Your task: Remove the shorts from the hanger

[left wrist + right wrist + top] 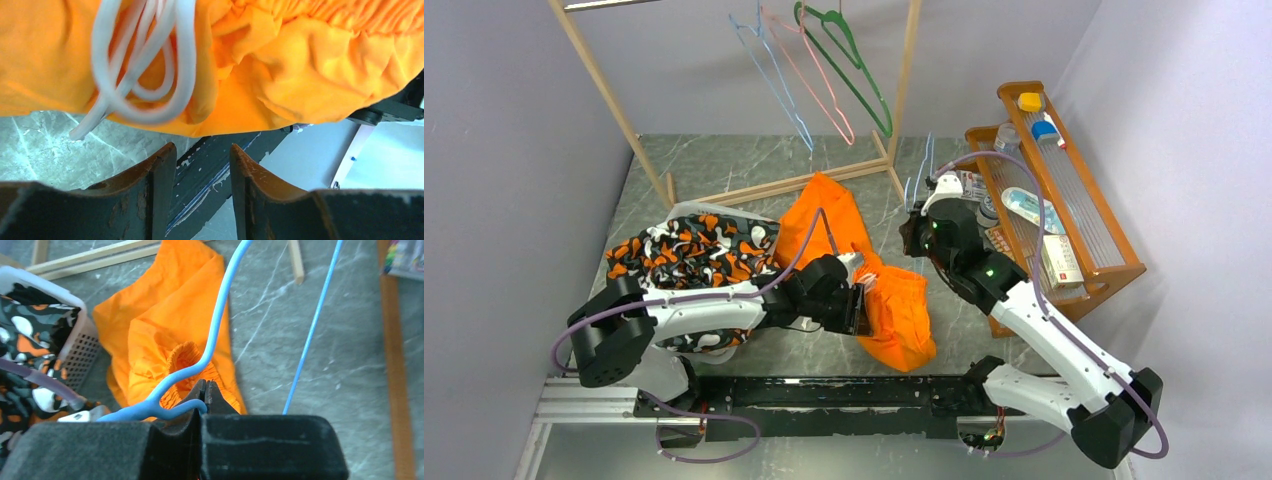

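Low in the top view, the left pincer (202, 152) stands open with nothing between its fingers, just beside the orange shorts (894, 310), whose white drawstring (145, 65) loops in front of it. The shorts lie crumpled at centre frame on the grey marble desk (754, 160). Right of centre, the right pincer (205, 390) is clamped on a blue hanger (218, 320). The hanger's wire is in the air, clear of the shorts. At left, a white mesh basket (77, 352) holds a black, orange and white patterned garment (689, 250). At right, a wooden rack (1132, 268) carries a white box (1056, 262) and a bottle (1046, 130). At top, a green hanger (888, 128) hangs on a wooden frame (907, 70).
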Controlling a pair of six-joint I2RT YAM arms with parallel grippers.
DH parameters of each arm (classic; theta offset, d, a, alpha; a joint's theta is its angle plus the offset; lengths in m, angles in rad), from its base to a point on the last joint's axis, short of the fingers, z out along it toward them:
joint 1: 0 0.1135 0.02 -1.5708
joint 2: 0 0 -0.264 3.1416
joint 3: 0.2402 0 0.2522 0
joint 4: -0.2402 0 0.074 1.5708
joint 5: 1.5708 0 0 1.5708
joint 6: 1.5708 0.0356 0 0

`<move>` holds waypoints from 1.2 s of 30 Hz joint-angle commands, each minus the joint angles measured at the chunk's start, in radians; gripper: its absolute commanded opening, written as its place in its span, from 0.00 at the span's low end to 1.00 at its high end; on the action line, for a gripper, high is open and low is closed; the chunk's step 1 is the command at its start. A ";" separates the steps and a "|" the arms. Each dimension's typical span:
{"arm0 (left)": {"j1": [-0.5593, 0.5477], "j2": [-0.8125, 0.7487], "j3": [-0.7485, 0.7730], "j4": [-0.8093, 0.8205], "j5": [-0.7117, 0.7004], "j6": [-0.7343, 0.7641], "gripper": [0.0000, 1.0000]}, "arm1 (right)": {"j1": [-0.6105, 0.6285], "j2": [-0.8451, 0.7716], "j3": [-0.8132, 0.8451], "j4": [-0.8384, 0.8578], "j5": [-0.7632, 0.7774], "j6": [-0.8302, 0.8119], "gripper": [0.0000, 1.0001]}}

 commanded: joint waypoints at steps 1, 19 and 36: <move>-0.013 -0.032 0.056 -0.060 -0.101 0.021 0.48 | -0.003 -0.005 0.072 0.021 0.074 -0.194 0.00; -0.017 -0.229 0.063 -0.252 -0.431 -0.028 0.51 | -0.004 -0.385 -0.284 0.618 -0.311 -0.271 0.00; -0.017 -0.427 0.073 -0.436 -0.726 -0.160 0.59 | -0.003 -0.357 -0.111 -0.109 -0.230 0.159 0.00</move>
